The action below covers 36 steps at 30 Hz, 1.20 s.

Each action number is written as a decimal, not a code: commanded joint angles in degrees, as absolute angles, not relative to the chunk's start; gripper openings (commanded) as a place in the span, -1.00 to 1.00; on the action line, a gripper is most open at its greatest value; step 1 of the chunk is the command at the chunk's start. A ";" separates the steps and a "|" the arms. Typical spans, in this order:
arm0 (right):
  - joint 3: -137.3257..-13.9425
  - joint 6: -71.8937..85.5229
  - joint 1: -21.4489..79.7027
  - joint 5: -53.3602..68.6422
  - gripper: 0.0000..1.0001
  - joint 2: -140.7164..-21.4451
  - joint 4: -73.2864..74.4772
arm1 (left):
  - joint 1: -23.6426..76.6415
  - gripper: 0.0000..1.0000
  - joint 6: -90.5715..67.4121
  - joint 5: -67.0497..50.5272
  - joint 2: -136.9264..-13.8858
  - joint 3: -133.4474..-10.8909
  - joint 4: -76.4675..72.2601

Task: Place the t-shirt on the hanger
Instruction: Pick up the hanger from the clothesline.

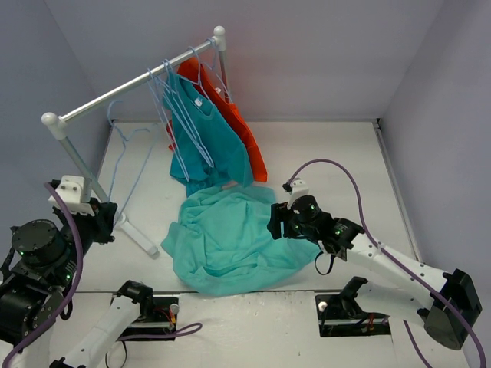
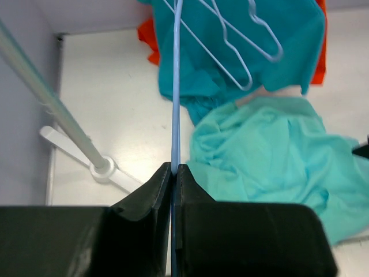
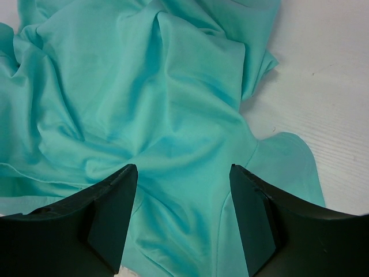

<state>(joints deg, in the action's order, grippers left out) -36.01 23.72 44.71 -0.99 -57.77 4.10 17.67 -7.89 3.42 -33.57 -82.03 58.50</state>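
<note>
The mint-teal t-shirt [image 1: 230, 238] lies crumpled on the white table, in front of the rack. It also shows in the left wrist view [image 2: 271, 150] and the right wrist view [image 3: 144, 104]. My left gripper [image 2: 174, 167] is shut on the thin light-blue wire hanger [image 2: 176, 86], which runs straight away from the jaws; in the top view this gripper [image 1: 107, 217] sits by the rack's left post. My right gripper [image 3: 183, 168] is open, its jaws wide apart just above the shirt's right edge [image 1: 278, 222]. No neck label shows.
A white clothes rail [image 1: 138, 80] stands at the back left, with its foot [image 1: 138, 234] left of the shirt. A darker teal shirt [image 1: 211, 138], an orange-red garment [image 1: 247, 138] and several spare hangers [image 1: 180, 107] hang from it.
</note>
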 commanded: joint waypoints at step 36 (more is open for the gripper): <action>-39.06 26.31 44.73 -0.85 0.22 -77.22 1.53 | 22.06 -1.00 2.48 -34.52 -40.46 -79.40 65.16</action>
